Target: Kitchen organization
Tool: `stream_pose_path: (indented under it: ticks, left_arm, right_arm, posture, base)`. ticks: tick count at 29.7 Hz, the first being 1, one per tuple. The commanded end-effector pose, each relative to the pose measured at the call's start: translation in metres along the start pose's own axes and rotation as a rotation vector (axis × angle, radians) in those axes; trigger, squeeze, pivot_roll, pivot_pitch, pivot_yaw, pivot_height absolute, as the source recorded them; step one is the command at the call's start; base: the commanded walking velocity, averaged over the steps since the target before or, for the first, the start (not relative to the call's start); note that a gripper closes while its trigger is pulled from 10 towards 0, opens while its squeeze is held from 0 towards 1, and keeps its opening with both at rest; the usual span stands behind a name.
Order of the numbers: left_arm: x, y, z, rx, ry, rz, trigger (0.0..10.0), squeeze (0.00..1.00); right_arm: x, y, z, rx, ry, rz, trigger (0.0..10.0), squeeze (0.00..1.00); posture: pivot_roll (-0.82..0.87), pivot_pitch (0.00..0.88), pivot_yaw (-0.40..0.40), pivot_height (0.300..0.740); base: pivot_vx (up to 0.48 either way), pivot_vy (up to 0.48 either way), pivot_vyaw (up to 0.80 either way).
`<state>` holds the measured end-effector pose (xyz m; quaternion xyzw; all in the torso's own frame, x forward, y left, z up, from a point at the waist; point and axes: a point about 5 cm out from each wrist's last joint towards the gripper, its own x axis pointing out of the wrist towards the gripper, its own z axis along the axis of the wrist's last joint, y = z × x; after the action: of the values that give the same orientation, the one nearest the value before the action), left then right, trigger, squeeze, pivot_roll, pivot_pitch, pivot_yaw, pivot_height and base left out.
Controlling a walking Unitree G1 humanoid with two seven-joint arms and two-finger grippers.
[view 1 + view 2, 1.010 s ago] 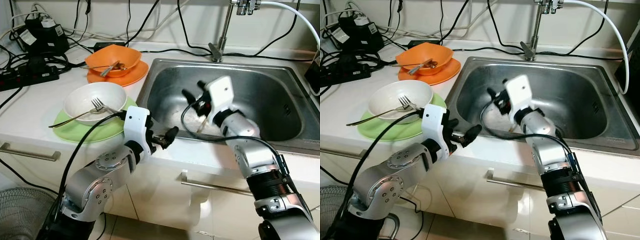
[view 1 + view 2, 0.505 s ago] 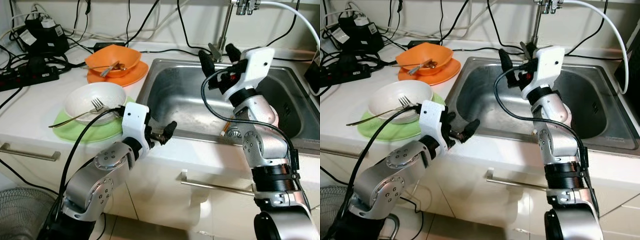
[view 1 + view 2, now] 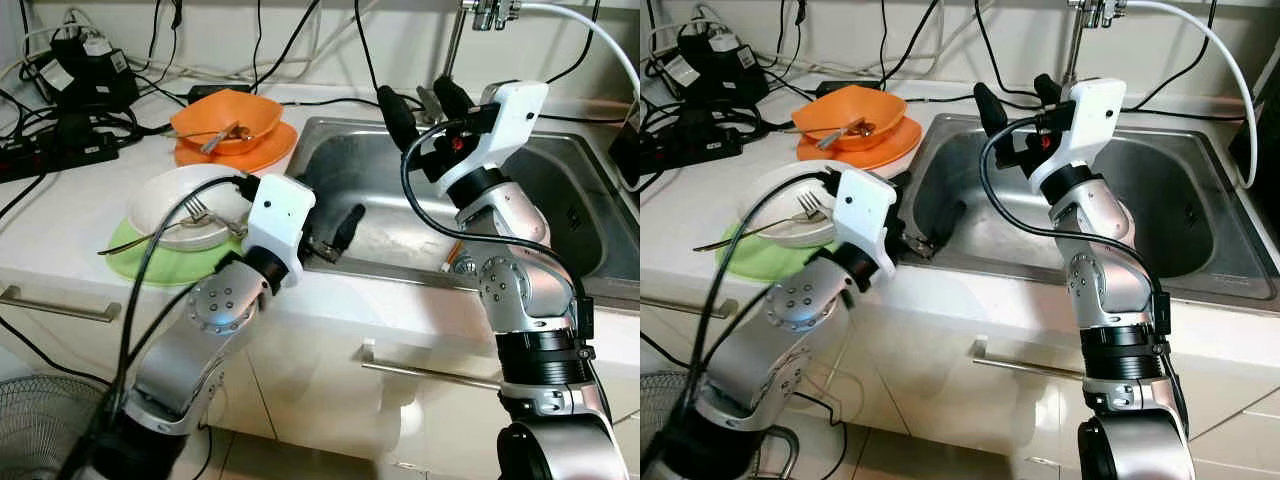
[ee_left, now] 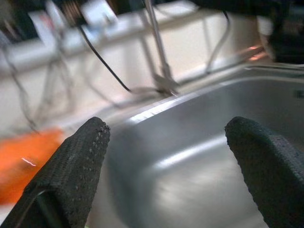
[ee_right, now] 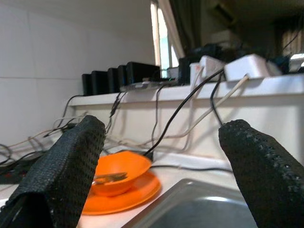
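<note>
Dishes aren't sorted yet — orange bowl (image 3: 226,120) at 10 o'clock, white bowl (image 3: 180,200) with fork (image 3: 196,210) at 9. Both pincers spread, empty: left gripper (image 3: 330,238) at sink (image 3: 570,215) rim, right gripper (image 3: 418,102) above it. Hardly started, I'd say.

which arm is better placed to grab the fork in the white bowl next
Left, probably. The left gripper is open and empty at the sink's near edge, right beside the white bowl holding the fork; the right gripper hangs over the sink.
</note>
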<state>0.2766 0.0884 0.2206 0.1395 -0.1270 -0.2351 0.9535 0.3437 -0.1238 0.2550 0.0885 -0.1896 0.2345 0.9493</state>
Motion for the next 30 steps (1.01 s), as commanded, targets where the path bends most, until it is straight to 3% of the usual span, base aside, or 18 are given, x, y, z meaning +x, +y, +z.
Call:
stream_pose_path:
  ticks: [1, 5, 9, 12, 16, 30]
  left_arm:
    - [-0.004, 0.005, 0.006, 0.092, -0.047, 0.038, 10.0, 0.0]
    - [-0.021, 0.014, -0.009, 0.187, -0.007, 0.065, 10.0, 0.0]
    - [-0.033, 0.024, -0.013, 0.261, -0.026, 0.117, 10.0, 0.0]
    - [-0.039, 0.028, -0.017, 0.314, -0.03, 0.139, 10.0, 0.0]
    - [-0.043, 0.03, -0.031, 0.384, 0.002, 0.116, 10.0, 0.0]
    - [-0.043, 0.031, -0.059, 0.423, 0.048, 0.068, 10.0, 0.0]
  right_arm:
    - [0.001, 0.007, 0.003, 0.039, 0.003, 0.049, 10.0, 0.0]
    - [-0.012, 0.021, -0.008, 0.109, 0.114, 0.216, 10.0, 0.0]
    - [-0.032, 0.028, -0.017, 0.085, 0.245, 0.406, 10.0, 0.0]
    - [-0.039, 0.025, -0.018, 0.072, 0.315, 0.481, 10.0, 0.0]
    - [-0.043, 0.025, -0.009, 0.125, 0.336, 0.555, 10.0, 0.0]
    - [-0.058, 0.035, -0.011, 0.142, 0.398, 0.675, 10.0, 0.0]
  posture:
    - [-0.05, 0.0, 0.059, 0.74]
    - [-0.05, 0.0, 0.058, 0.74]
    - [-0.04, 0.001, 0.055, 0.74]
    - [-0.05, 0.0, 0.056, 0.74]
    - [-0.05, 0.0, 0.054, 0.74]
    - [-0.06, 0.0, 0.058, 0.74]
  base:
    - [0.0, 0.0, 0.0]
    - [0.0, 0.0, 0.0]
    - [0.0, 0.0, 0.0]
    - [0.0, 0.0, 0.0]
    - [0.0, 0.0, 0.0]
    - [0.0, 0.0, 0.0]
